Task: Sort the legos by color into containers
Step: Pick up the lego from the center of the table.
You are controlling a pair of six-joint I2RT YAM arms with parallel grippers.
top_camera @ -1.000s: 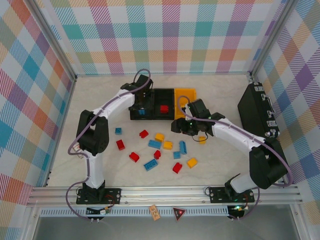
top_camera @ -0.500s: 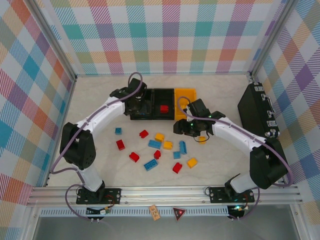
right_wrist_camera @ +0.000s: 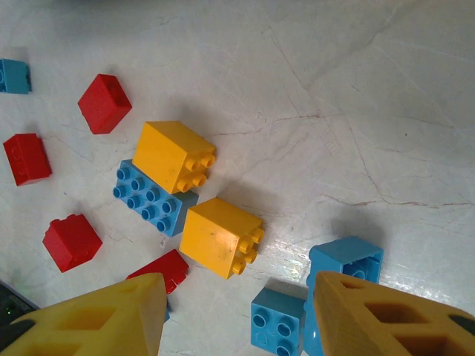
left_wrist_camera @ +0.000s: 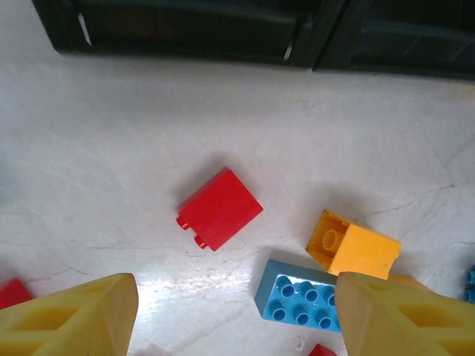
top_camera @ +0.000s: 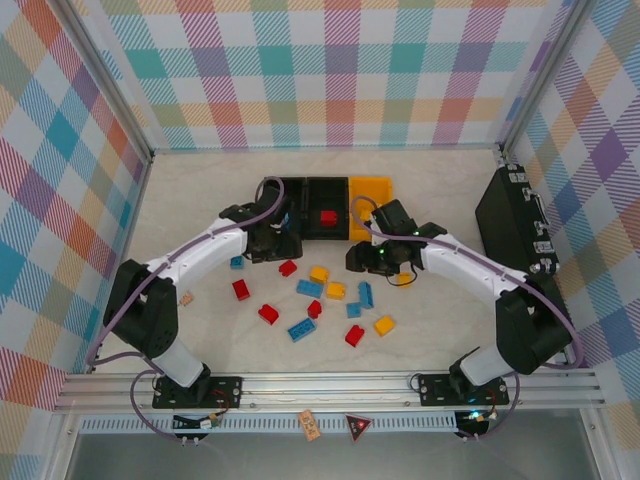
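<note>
Bricks (left_wrist_camera: 220,208): smooth moulded plastic, slightly glossy. Tabletop (left_wrist_camera: 111,148): polished, marble-veined, catching glare. Bins (left_wrist_camera: 185,30): black plastic with a sheen. My jaws: matt yellow plastic, faintly grainy. Rails (top_camera: 330,385): brushed metal. Walls (top_camera: 340,80): matt checked print.

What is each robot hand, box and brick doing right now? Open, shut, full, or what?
left gripper: open, holding nothing.
right gripper: open, holding nothing.
middle black bin: one red brick inside.
yellow bin: a yellow brick visible inside.
loose legos: unsorted, lying outside the bins.
black case: looks shut.
</note>
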